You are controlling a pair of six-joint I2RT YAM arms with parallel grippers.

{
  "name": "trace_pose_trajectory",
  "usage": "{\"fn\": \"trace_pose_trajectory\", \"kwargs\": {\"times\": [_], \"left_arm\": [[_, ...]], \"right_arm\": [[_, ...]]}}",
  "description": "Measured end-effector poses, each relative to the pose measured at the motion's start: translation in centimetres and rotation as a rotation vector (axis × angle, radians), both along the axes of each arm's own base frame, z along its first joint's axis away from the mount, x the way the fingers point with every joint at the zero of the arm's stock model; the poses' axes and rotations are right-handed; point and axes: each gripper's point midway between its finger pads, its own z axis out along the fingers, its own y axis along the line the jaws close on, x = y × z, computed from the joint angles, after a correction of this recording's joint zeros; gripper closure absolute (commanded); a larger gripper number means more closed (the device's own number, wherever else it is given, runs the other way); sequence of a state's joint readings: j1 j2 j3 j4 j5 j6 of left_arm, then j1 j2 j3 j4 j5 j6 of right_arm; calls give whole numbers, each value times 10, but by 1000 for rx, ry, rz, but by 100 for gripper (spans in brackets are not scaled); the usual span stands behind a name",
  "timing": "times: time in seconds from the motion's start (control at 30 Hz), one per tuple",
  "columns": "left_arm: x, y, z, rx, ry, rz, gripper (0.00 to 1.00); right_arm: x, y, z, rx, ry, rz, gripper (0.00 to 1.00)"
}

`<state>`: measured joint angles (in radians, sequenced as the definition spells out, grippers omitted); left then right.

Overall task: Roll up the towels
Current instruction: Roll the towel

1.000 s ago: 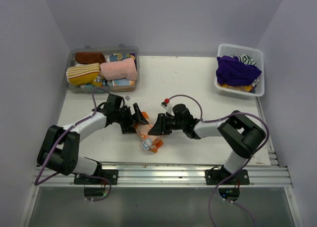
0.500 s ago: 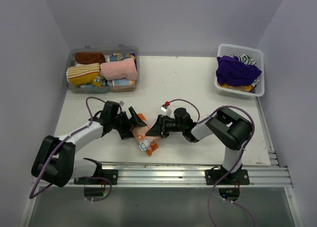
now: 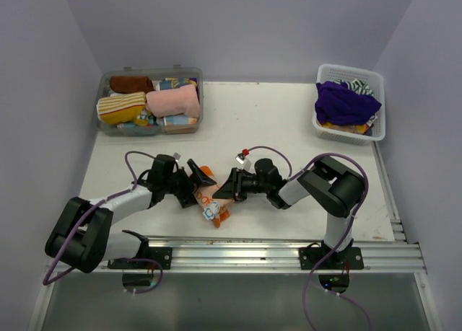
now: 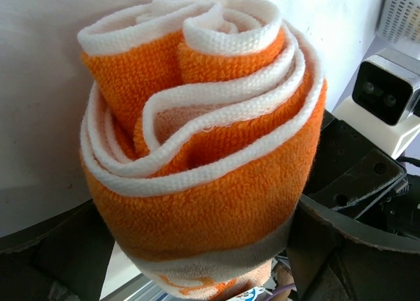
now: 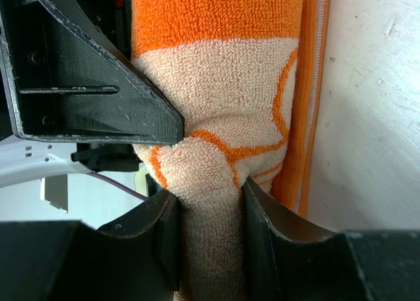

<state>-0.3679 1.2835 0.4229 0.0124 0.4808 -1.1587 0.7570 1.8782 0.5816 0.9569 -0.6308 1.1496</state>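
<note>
Clear plastic bin (image 3: 150,102), far left corner of the table (image 3: 274,122). I see rolled towels packed in it, among them a yellow roll (image 3: 121,107) with stripes and a pink roll (image 3: 173,100) beside it.

Left gripper (image 3: 200,182), near the front edge, left of centre. Its arm lies low and reaches rightward. In the left wrist view the jaws stand wide apart, one finger on each side of the towel's end. I cannot tell whether either finger presses on the cloth.

Towel (image 3: 208,199), orange and cream, lying on the table between the two grippers. It is rolled up: the left wrist view looks straight at its end, where the orange layers with white edging wind in a loose spiral. In the top view, a printed patch shows at its near end.

Right gripper (image 3: 221,189), just right of the towel, its arm reaching leftward. In the right wrist view its fingers (image 5: 157,242) are clamped on a cream part of the towel, which bunches and narrows between them. One finger of the left gripper shows in that view against the towel's side.

White basket (image 3: 375,133), far right corner, well apart from the grippers. A purple towel (image 3: 345,102) lies crumpled on top of other cloth in it.
</note>
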Motion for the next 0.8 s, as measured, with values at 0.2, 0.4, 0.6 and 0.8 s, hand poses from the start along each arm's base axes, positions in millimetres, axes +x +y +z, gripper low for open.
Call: {"fn": "trace_pose_trajectory", "kwargs": {"times": [0.2, 0.4, 0.6, 0.8], "left_arm": [[1, -5, -2, -18, 8, 17, 18], [1, -8, -6, -15, 18, 24, 54], [-1, -12, -4, -3, 29, 5, 61], [-4, -11, -5, 12, 53, -1, 62]], "right_arm": [[1, -1, 0, -1, 2, -3, 76], [2, -3, -4, -21, 14, -15, 19], [5, -23, 1, -167, -51, -69, 12], [18, -66, 60, -313, -289, -193, 11]]}}
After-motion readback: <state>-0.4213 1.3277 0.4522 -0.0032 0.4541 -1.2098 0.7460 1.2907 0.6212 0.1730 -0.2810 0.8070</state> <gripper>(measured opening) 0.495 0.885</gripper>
